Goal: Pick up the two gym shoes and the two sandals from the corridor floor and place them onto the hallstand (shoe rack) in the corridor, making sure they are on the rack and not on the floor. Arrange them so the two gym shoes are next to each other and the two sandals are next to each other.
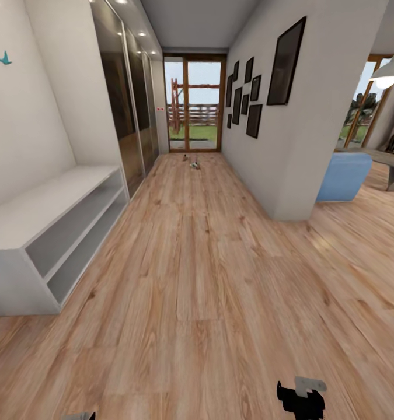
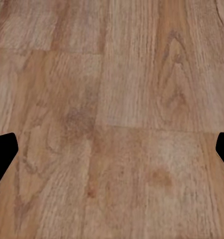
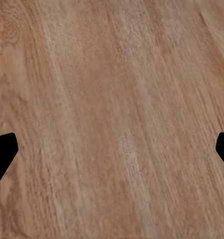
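1. The wide light-grey low hallstand with two open shelf levels (image 1: pixel 51 233) stands along the wall on the robot's left, well ahead of both sets of fingers, with nothing visible on its shelves.
2. The left gripper (image 2: pixel 112 149) hangs over bare light brown wood-grain plank floor (image 2: pixel 117 99); its two dark fingertips (image 2: pixel 2 154) sit at opposite edges of the wrist view, spread wide, nothing between them.
3. A small cluster of footwear (image 1: pixel 192 162) lies far down the corridor by the glazed wooden door (image 1: pixel 194 105), well beyond either gripper's fingers. It is too small to tell gym shoes from sandals.
4. The right gripper (image 3: pixel 112 149) is likewise released, its fingertips (image 3: pixel 3 154) far apart over empty planks.
5. The step in hand looks like the approach. I would drive straight down the corridor, keeping off the white wall corner (image 1: pixel 290 192) on the right, and stop with the footwear just ahead of the open fingers.
6. The head view gives the whole corridor, the hallstand and the distant footwear. The wrist views give what it barely shows: the spread of each pair of fingers and the floor directly beneath them.
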`<state>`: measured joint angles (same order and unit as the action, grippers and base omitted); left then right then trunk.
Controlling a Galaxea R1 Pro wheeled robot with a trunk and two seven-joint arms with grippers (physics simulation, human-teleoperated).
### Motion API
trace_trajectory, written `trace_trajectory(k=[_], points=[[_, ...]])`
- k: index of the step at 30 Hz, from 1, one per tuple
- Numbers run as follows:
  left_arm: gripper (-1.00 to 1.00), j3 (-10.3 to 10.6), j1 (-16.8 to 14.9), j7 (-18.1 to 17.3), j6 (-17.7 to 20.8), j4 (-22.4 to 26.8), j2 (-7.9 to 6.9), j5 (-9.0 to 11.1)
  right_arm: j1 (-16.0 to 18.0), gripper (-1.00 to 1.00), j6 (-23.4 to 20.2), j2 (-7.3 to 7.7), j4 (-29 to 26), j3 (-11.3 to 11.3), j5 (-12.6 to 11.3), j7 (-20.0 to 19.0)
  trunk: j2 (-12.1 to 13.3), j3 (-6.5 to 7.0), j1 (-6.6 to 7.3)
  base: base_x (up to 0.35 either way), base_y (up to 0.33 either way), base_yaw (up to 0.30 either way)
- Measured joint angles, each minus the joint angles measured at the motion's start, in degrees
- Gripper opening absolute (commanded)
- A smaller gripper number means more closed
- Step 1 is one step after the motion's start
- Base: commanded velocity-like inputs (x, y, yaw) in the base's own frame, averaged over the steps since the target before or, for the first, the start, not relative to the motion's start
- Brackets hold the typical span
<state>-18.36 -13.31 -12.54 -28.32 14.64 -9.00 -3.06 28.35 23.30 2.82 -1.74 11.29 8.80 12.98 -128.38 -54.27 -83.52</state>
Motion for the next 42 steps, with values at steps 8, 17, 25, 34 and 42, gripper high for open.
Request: trace_trajectory(k=[8,17,25,34,42], points=[[1.0,0.05,0.0,-0.01,0.0,-0.06,0.02,-0.11,0.0,1.0,0.01,0.0,0.0,0.04,-0.08,0.0,0.0,0.0,0.0,0.338,0.0,0.0],[1.0,-0.01,0.0,0.0,0.0,-0.08,0.02,0.02,0.0,1.0,0.01,0.08,0.0,0.06,-0.09,0.02,0.0,0.0,0.0,0.338,0.0,0.0],[1.0,-0.12,0.01,0.02,0.0,-0.07,-0.02,0.11,0.01,1.0,0.0,0.0,0.01,0.06,-0.09,0.04,0.0,0.0,0.0,0.338,0.0,0.101],[1.0,-0.1,0.0,0.0,0.0,-0.09,0.02,0.04,0.0,1.0,-0.02,0.04,0.0,0.06,-0.08,-0.02,0.0,0.0,0.0,0.338,0.0,0.087],[1.0,-0.06,0.0,0.0,0.0,-0.09,0.02,0.03,0.0,1.0,0.0,0.51,0.0,0.02,0.08,-0.1,0.0,0.0,0.0,0.338,0.0,0.002]])
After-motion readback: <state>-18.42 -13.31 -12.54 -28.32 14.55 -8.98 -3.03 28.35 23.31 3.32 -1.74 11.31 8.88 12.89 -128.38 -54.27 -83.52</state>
